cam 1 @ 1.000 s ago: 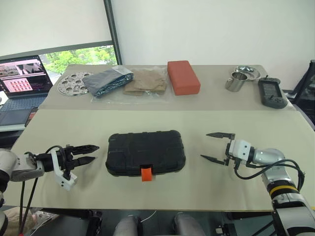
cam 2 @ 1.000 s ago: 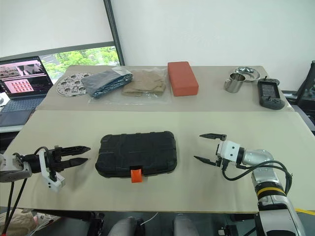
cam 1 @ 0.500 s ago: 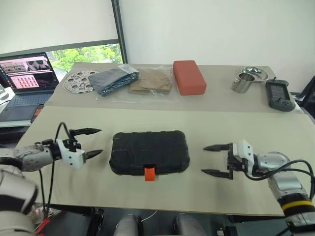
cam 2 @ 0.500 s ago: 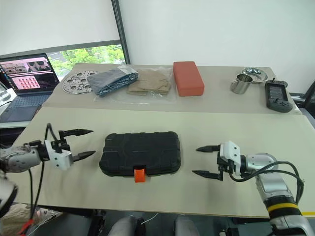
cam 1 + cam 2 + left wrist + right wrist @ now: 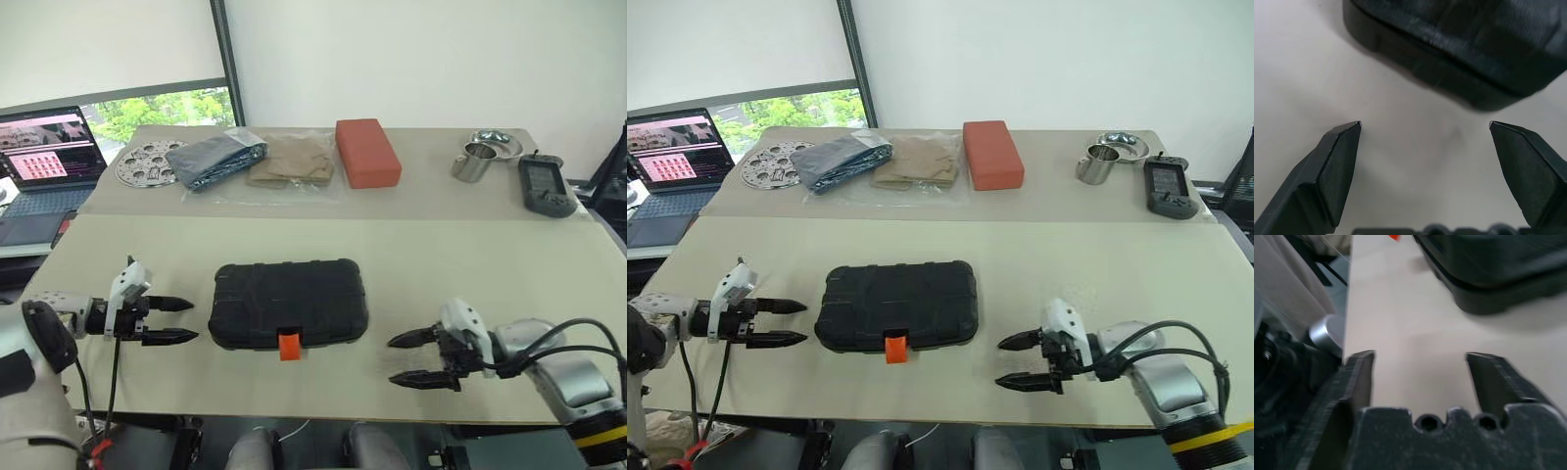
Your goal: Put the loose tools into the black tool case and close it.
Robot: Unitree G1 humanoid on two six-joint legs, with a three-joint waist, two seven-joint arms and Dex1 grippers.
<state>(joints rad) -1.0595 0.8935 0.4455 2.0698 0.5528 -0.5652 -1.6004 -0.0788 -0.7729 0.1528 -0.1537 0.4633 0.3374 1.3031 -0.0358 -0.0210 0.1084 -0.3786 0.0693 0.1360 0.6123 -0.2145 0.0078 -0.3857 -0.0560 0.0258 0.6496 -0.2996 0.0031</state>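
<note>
Case (image 5: 289, 303) sits shut in the middle of the near counter (image 5: 470, 264), black and flat, its orange latch (image 5: 288, 346) facing the front edge. Off its left end the left gripper (image 5: 176, 320) hovers just beside it with fingers spread wide, nothing between them. The right gripper (image 5: 409, 358) (down near the front edge, well apart from the case) is parted too, empty. Further back lie a red-orange block (image 5: 366, 152) and a metal cup (image 5: 471, 162).

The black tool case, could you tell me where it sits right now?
In the head views, the black tool case lies shut on the near table, centred between the left gripper and right gripper, touching neither.
</note>
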